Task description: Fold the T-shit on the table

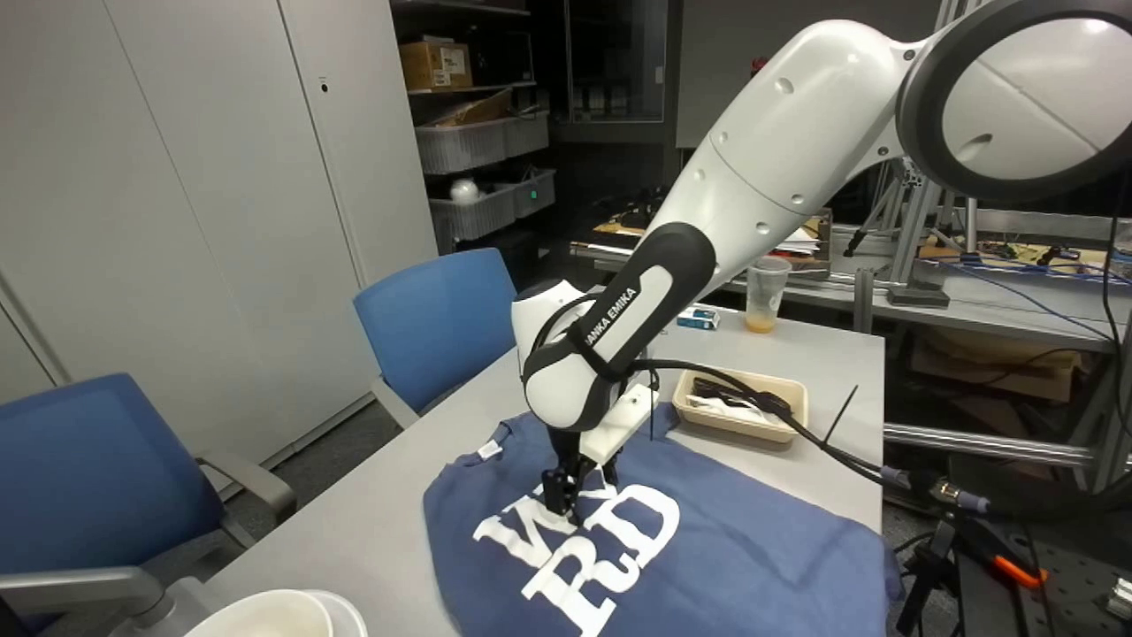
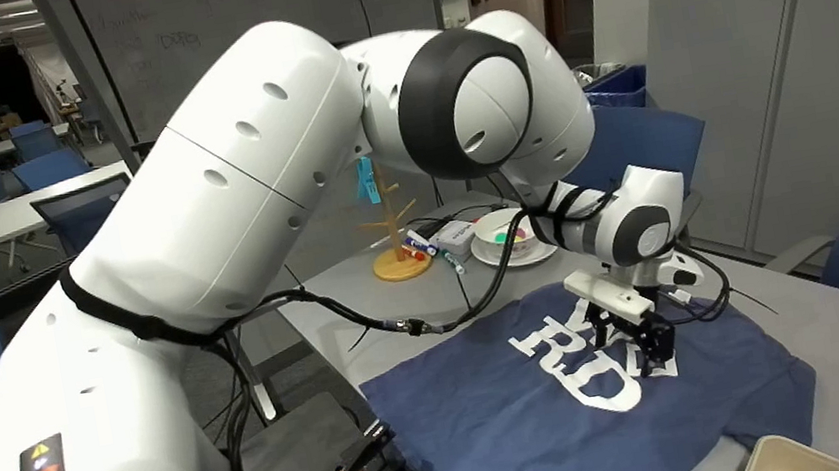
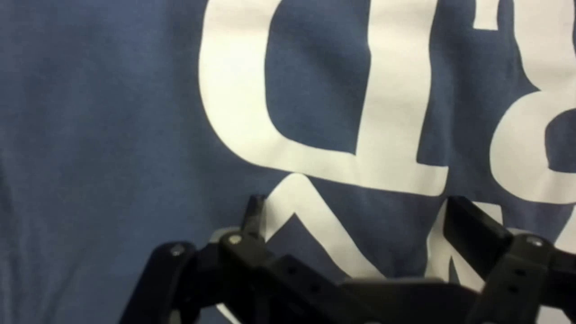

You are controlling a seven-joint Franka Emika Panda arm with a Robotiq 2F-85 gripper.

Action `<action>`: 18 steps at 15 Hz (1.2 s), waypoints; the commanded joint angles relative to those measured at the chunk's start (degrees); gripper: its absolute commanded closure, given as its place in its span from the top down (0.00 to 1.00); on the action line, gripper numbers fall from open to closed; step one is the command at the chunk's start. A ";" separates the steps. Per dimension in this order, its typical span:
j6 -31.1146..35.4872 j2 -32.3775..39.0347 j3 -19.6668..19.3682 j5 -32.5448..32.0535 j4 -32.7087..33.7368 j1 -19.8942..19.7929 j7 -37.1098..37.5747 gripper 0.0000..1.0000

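The fingers of the gripper stand apart; white print and blue cloth show in the gap in the wrist view. The gripper points down over the printed letters. Contact between fingertips and cloth cannot be determined. The T-shirt lies spread on the table, print side up, with wrinkles in the cloth. A white label shows near one edge. One end of the T-shirt reaches past the table edge. The arm extends over the table from above.

A shallow box sits just beside the T-shirt and contains black and white items. Farther along the table, a clear cup stands upright near a small blue-and-white packet. In both exterior views, a bowl rests on a plate. In an exterior view, markers lie beside a wooden stand that carries a blue clip. Blue chairs stand alongside the table.
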 commanded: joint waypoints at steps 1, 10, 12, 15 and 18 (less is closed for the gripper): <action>-2.48 2.04 1.15 2.92 2.66 -1.85 -2.29 1.00; -8.28 8.93 0.57 2.11 19.21 0.62 -0.68 1.00; -10.42 11.25 0.54 2.18 23.26 0.81 -0.57 1.00; -14.31 15.00 0.61 2.42 28.71 0.62 -0.58 1.00; -17.69 18.27 0.43 2.24 33.73 0.79 -0.22 1.00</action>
